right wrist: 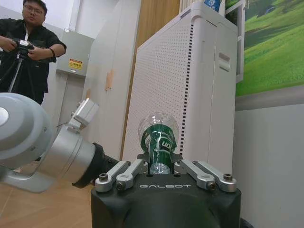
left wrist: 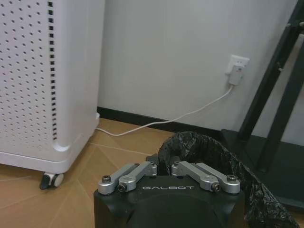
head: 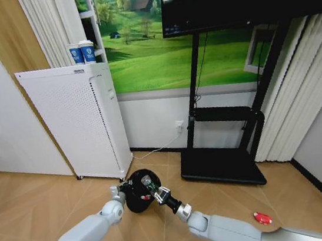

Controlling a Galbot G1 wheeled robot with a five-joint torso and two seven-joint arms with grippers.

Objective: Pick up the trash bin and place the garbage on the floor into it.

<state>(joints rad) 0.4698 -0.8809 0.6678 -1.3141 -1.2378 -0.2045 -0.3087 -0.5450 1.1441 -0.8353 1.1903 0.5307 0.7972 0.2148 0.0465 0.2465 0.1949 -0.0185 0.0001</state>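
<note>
Floor: R end effector grips bottle.

Crinkly glossy black plastic liner, clear plastic bottle, matt wood-look floor

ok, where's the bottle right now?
In the right gripper, the bottle is held over the trash bin, which the left gripper grips by the rim.

1. White perforated box unit on castors, against the wall at the room's left.
2. 2 blue-and-white paper cups on its top, at the back edge.
3. Black stand beside it, base plate on the floor.
4. White cable running from a wall socket.
</note>
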